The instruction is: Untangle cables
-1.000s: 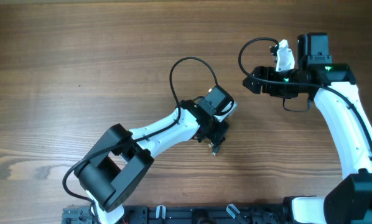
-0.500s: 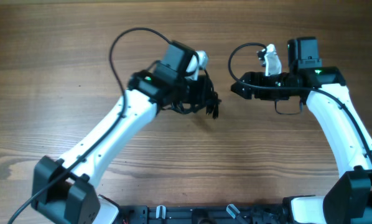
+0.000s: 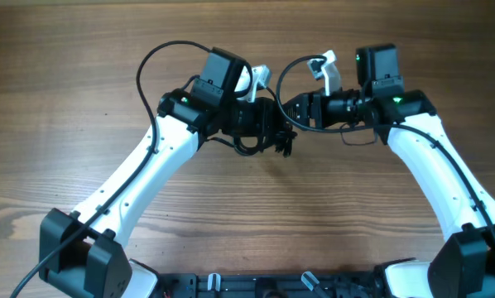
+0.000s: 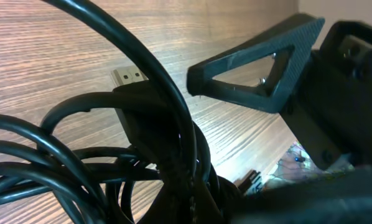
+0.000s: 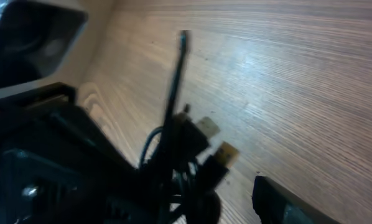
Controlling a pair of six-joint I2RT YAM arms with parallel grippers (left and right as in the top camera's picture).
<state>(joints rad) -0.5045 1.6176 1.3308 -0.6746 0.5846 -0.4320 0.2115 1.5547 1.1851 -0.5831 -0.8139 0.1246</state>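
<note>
The cables are thin black cords bunched in a tangle, hanging from my left gripper above the wooden table. The left gripper is shut on the tangle. In the left wrist view the loops fill the frame, with a metal plug end sticking out. My right gripper is open and points left, its tips right beside the tangle. One of its fingers shows in the left wrist view. In the right wrist view two plug ends lie just ahead of my finger.
Thicker black arm wires arch over the left arm and the right arm. A black rail runs along the front edge. The two wrists are close together at the table's centre.
My left arm swung up and away from the table's lower centre, carrying the tangle. My right gripper moved left until its tips are beside the tangle.
</note>
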